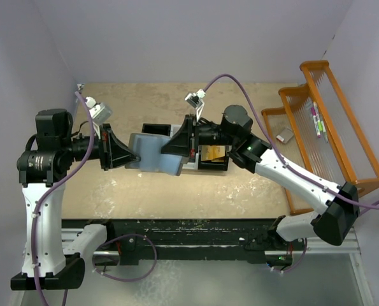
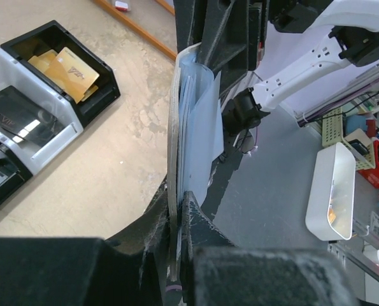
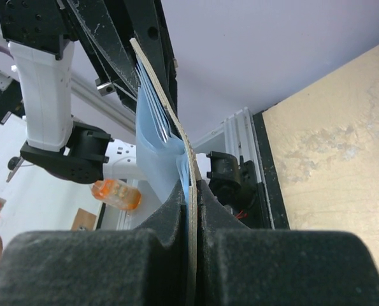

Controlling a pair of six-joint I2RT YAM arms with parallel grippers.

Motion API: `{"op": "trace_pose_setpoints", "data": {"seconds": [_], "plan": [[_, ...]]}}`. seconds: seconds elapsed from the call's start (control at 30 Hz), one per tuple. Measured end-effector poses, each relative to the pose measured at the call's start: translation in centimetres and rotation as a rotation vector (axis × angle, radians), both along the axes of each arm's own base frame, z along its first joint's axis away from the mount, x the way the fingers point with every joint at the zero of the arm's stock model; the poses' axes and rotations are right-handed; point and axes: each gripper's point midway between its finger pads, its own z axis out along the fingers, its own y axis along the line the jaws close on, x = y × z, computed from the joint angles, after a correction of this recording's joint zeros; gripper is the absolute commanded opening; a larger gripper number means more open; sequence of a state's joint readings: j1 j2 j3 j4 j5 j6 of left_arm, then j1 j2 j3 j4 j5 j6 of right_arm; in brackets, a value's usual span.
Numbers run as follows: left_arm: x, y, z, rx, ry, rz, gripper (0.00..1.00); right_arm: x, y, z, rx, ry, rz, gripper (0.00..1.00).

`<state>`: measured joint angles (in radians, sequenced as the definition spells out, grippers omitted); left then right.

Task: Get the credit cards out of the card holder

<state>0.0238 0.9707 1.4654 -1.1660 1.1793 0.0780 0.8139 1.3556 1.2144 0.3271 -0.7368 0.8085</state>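
Top external: one card holder [image 1: 152,157] held off the table, over the left part of the bin tray [image 1: 213,168].
Left gripper [image 1: 135,157]: jaws pinched on the card holder's near edge.
Right gripper [image 1: 167,152]: jaws clamped on its opposite edge.
Gold cards [image 2: 67,71]: at least two, in the tray's black compartment.
Black card [image 2: 16,113]: one, in the adjoining white compartment.

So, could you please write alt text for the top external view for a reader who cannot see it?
The left gripper and right gripper pinch opposite ends of a blue-grey card holder over a tan table. Nearby, orange-gold credit cards lie in a black bin compartment.
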Motion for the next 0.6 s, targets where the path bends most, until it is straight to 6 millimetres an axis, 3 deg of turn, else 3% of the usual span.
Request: {"op": "trace_pose_setpoints", "data": {"seconds": [0.1, 0.2, 0.3, 0.4, 0.6], "plan": [[-0.3, -0.1, 0.2, -0.013, 0.008, -0.009, 0.15, -0.2, 0.0, 0.0, 0.016, 0.000, 0.018, 0.16], [-0.6, -0.3, 0.5, -0.034, 0.024, -0.026, 0.00, -0.7, -0.1, 0.3, 0.035, 0.006, 0.041, 0.48], [-0.8, -0.5, 0.7, -0.054, 0.049, -0.039, 0.00, -1.2, -0.2, 0.9, 0.055, 0.008, 0.071, 0.77], [-0.7, -0.5, 0.7, -0.061, 0.069, -0.038, 0.00, -1.3, -0.2, 1.3, 0.075, 0.008, 0.077, 0.98], [-0.5, -0.5, 0.6, -0.054, 0.064, -0.027, 0.00, -0.9, -0.2, 1.1, 0.065, 0.002, 0.053, 1.00]]}}
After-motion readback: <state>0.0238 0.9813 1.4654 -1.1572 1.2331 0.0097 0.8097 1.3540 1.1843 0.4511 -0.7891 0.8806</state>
